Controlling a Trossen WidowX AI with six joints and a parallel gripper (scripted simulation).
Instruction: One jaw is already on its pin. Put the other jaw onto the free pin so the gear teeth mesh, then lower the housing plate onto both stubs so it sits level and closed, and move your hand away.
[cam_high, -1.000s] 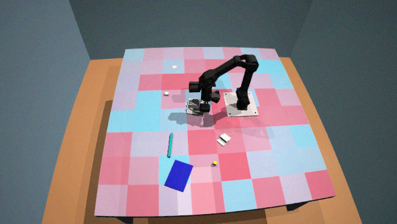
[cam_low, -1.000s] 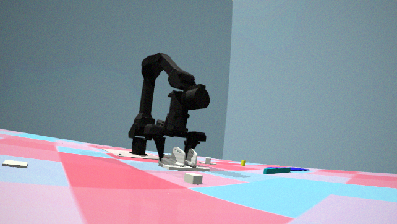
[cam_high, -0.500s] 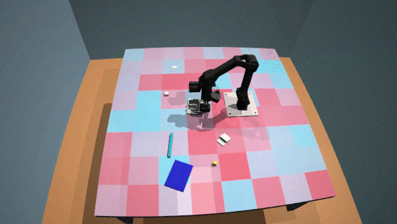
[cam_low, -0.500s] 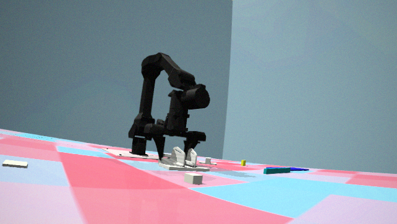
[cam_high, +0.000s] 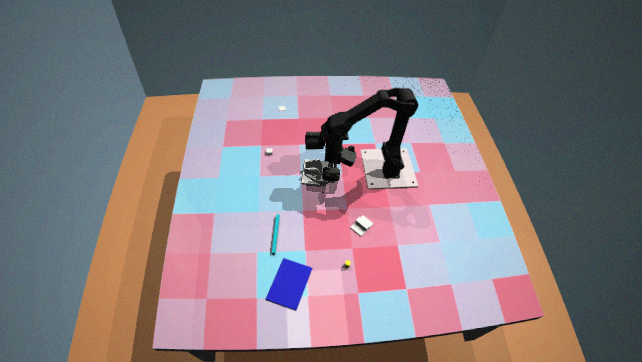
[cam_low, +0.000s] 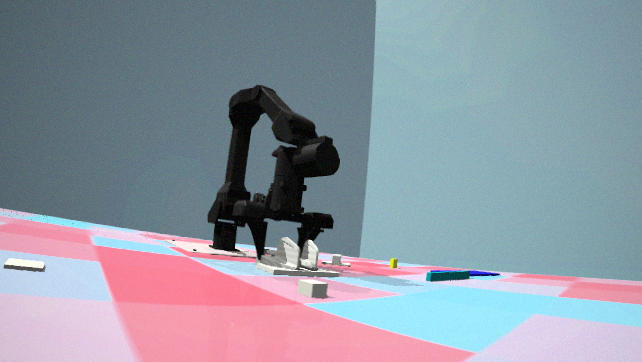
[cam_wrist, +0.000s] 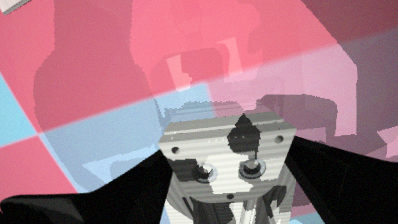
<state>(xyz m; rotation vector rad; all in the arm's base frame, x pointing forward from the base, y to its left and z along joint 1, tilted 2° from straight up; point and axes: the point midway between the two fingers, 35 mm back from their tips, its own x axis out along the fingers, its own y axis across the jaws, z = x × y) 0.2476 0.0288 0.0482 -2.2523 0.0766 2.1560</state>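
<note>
The light grey housing plate (cam_wrist: 227, 184) lies between my two black fingers in the wrist view, with a round pin end showing in each of its two large holes. My gripper (cam_high: 325, 176) (cam_low: 281, 251) (cam_wrist: 223, 143) is shut on this plate, one finger at each side, low over the white base (cam_low: 306, 273). Two pale jaws stand side by side on the base, one jaw (cam_low: 288, 254) nearer the middle and the other jaw (cam_low: 310, 256) to its right. Their teeth and lower ends are mostly hidden by the plate and fingers. Whether the plate sits fully down and level, I cannot tell.
A small white block (cam_high: 269, 151) (cam_low: 312, 288) lies beyond the base. A white stepped block (cam_high: 361, 225), yellow cylinder (cam_high: 347, 264), teal bar (cam_high: 275, 235) and blue sheet (cam_high: 289, 284) lie toward the front. A flat white piece (cam_high: 282, 108) (cam_low: 24, 265) lies at the back.
</note>
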